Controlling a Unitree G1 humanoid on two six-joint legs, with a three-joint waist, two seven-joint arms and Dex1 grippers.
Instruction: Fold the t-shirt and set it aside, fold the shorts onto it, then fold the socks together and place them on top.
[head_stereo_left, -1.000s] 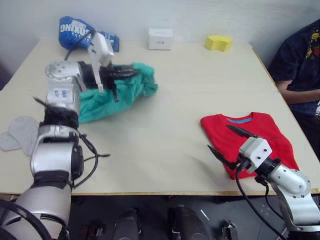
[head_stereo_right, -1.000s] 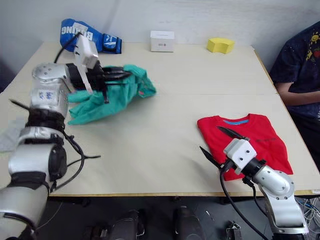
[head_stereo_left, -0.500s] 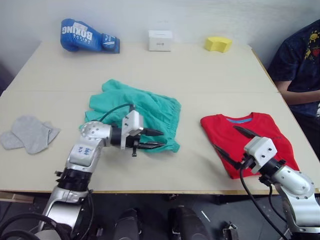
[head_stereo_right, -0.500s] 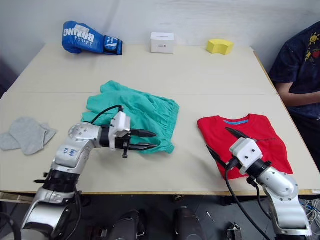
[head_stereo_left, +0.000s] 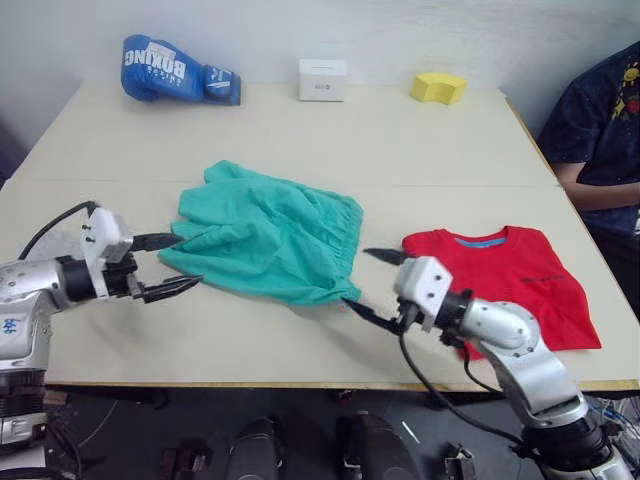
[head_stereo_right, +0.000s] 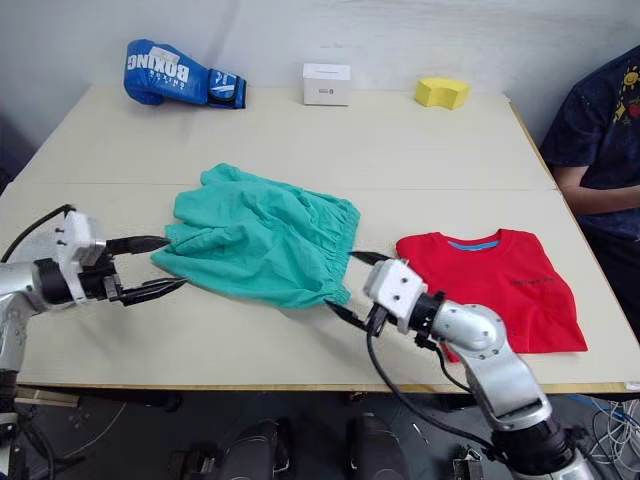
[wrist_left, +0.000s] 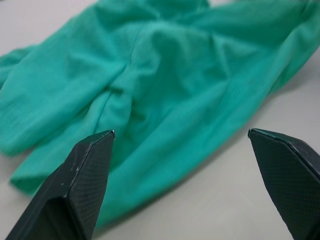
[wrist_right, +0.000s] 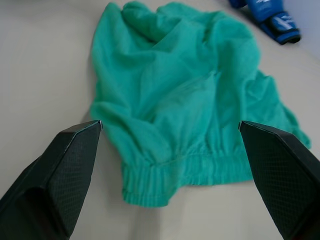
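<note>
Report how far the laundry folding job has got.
Done: the t-shirt lies folded at the table's right. In hand: the shorts lie rumpled mid-table, with the open left gripper and open right gripper at opposite edges, gripping nothing. Left: fold the shorts onto the t-shirt, then the socks.

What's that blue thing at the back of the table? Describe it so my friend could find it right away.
Start at the far edge of the pale table, where three small things sit in a row. At the robot's far left corner lies a boxing glove. Unlike the white box and the yellow block beside it, it is bright blue, rounded, with BOXING printed in white.
</note>
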